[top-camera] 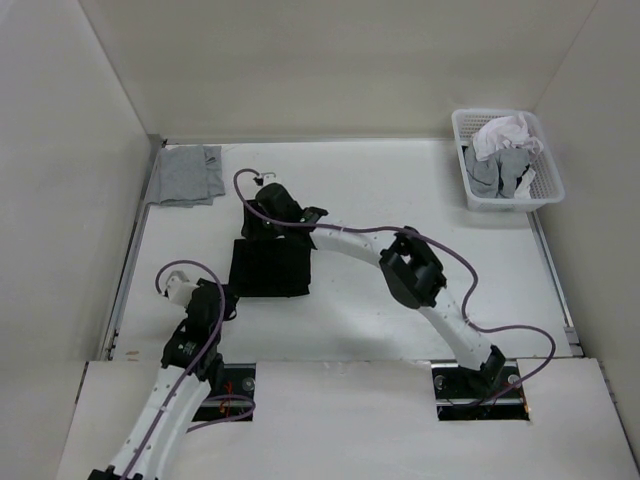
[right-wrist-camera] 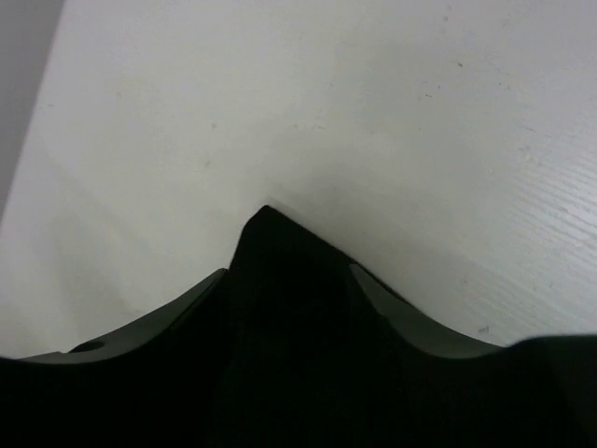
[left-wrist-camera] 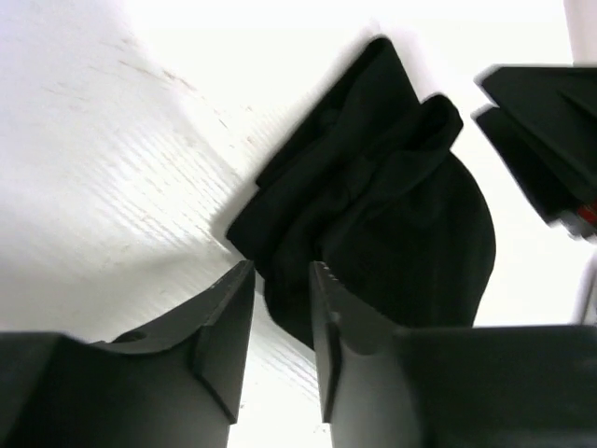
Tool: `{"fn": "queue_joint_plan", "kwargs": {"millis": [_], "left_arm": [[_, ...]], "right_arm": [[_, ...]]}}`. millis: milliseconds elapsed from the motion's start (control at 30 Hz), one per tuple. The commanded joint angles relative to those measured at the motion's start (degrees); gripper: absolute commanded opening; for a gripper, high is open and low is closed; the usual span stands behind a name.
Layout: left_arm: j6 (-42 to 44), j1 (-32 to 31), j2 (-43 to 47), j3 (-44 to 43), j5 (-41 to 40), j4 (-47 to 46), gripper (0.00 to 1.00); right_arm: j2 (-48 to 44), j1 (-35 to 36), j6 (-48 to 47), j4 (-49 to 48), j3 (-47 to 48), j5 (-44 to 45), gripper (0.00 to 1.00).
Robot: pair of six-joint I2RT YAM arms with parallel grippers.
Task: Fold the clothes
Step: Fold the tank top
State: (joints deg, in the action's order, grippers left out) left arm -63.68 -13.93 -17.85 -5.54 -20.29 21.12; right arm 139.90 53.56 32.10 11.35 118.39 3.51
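Two claws sit at opposite edges of the black top (top-camera: 270, 265), which lies as a folded, roughly square bundle on the table (top-camera: 400, 200), left of centre.

Nearest the bases, the left claw (left-wrist-camera: 282, 271) hovers at the bundle's near-left corner. Its jaws stand partly open, with a narrow gap through which the cloth edge shows. Nothing looks pinched.

At the far edge, the right claw (right-wrist-camera: 289, 271) stands wide open with a peak of black cloth rising between its fingers. It does not look gripped.

Farther back, a grey garment (top-camera: 185, 175) lies in the far-left corner, and a white basket (top-camera: 545, 190) of other laundry (top-camera: 505, 140) sits at the far right. Both are well apart from the top.

As I judge it, the main risk is snagging. If either arm lifts while cloth clings to a finger, the fold could be dragged open or the bundle pulled askew. The near corner already looks rumpled and layered, so it may spring loose once left alone.

Much is hard to read:
- The lower half of the right wrist view is solid black, so cloth and claw body merge.
- I cannot tell whether the peak touches the pads.
- From above, the right claw covers the far edge.
- The straps and neckline cannot be made out.
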Motion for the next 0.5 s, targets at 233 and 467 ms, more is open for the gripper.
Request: {"fn": "queue_joint_plan", "kwargs": {"millis": [233, 467], "left_arm": [[4.26, -5.08, -2.51, -9.31, -9.16, -5.62, 0.36], [8.65, -11.25, -33.79, -14.49, -4.58, -28.92, 0.40]], "right_arm": [[-21.41, -2.19, 1.04, -12.67, -20.63, -2.28, 0.08], [-28.36, -2.98, 3.32, -15.92, -39.70, 0.27, 0.06]]}}
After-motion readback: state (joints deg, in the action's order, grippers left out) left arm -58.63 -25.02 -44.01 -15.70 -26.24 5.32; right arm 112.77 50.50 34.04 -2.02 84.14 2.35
